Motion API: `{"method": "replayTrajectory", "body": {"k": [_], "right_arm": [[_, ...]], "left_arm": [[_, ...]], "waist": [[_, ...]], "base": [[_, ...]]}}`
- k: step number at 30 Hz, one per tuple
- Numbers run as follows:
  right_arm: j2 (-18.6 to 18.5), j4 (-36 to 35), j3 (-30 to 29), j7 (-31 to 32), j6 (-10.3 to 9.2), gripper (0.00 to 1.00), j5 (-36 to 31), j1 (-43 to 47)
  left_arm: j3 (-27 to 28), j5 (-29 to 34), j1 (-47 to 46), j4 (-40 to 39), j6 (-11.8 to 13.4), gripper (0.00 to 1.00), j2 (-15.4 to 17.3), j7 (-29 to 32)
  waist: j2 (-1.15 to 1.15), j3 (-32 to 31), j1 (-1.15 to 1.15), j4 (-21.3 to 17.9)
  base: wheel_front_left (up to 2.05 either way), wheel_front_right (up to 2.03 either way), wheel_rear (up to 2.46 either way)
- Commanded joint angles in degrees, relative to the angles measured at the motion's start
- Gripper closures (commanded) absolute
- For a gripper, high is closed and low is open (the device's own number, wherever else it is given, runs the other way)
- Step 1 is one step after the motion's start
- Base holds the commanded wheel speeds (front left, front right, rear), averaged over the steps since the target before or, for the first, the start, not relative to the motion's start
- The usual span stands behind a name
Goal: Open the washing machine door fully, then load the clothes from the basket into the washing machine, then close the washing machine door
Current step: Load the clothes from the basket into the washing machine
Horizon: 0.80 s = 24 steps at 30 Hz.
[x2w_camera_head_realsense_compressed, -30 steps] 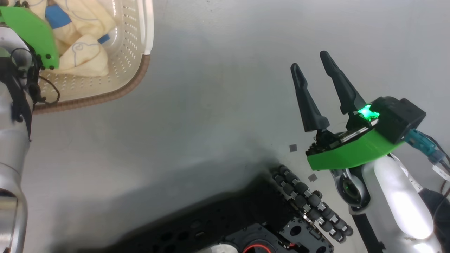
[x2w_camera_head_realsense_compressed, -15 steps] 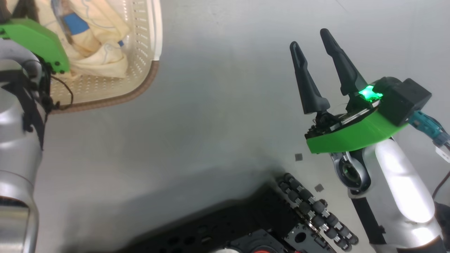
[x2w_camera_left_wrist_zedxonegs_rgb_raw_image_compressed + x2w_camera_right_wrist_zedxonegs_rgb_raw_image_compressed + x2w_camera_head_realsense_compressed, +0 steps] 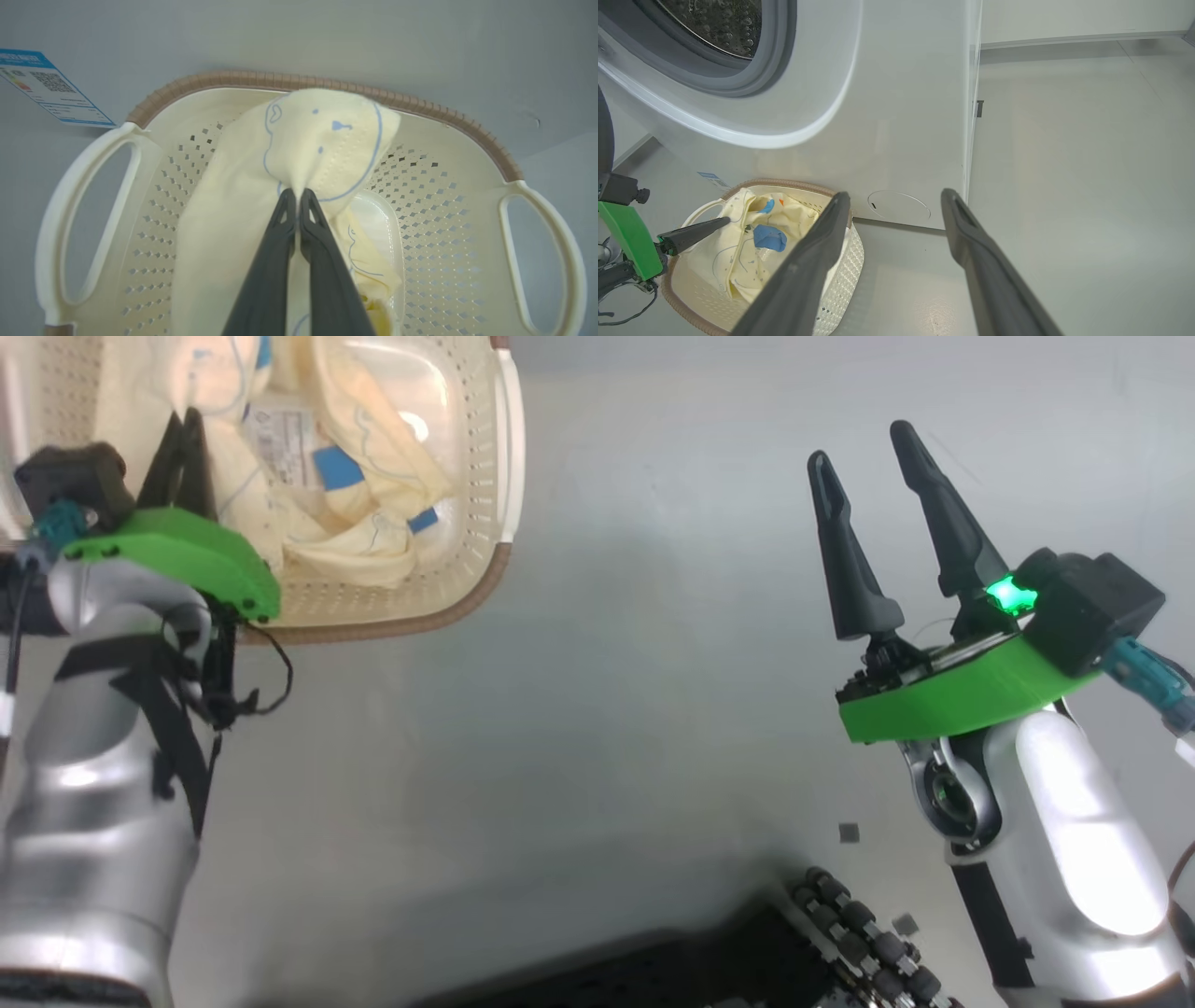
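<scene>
One fold of the clothes (image 3: 317, 135) is being pinched by the closed left gripper (image 3: 297, 192) over the basket (image 3: 327, 84); right gripper (image 3: 861, 442) is hovering spread wide, empty.

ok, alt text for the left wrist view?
The left pincer is shut on a fold of a pale cream-yellow fabric garment with thin blue line drawings, which drapes down into a small cream perforated plastic basket with a brown rim and two white handles. A blue-and-white label sticker shows at upper left.
</scene>
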Motion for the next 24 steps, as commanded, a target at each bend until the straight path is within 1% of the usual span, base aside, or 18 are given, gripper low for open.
{"method": "replayTrajectory", "body": {"k": [1, 5, 10, 11, 17, 24], "right_arm": [[-0.07, -1.21, 0.41, -0.36, 0.25, 0.0, -0.34, 3.38], [-0.07, -0.87, -0.16, -0.36, 0.25, 0.0, -0.49, 4.51], [-0.07, -0.47, -0.54, -0.36, 0.25, 0.0, -0.6, 6.37], [-0.07, -0.47, -0.54, -0.36, 0.25, 0.0, -0.6, 6.37], [-0.07, 0.54, -0.8, -0.36, 0.25, 0.0, -1.36, 8.73], [-0.07, 1.65, -1.25, -0.36, 0.25, 0.0, -2.18, 12.67]], "left_arm": [[2.17, -0.3, 4.31, -4.82, 0.7, 1.0, 1.5, -0.79], [3.79, 0.21, 11.36, -12.25, 1.42, 1.0, 0.79, -0.8], [5.59, 0.74, 19.52, -19.54, 1.74, 1.0, -0.33, -0.8], [5.59, 0.74, 19.52, -19.54, 1.74, 1.0, -0.33, -0.8], [7.72, 2.05, 28.4, -26.76, 2.02, 1.0, -2.0, -0.8], [10.71, 3.19, 37.57, -32.41, 1.11, 1.0, -4.45, -0.81]], "waist": [[0.0, -3.21, 0.0, 1.58], [0.0, -6.85, 0.0, 2.22], [0.0, -11.47, 0.0, 2.65], [0.0, -11.47, 0.0, 2.65], [0.0, -17.93, 0.0, 2.86], [0.0, -26.45, 0.0, 3.59]], "base": [[0.0, 0.0, 0.0], [0.0, 0.0, 0.0], [0.0, 0.0, 0.0], [0.0, 0.0, 0.0], [0.0, 0.0, 0.0], [0.0, 0.0, 0.0]]}}
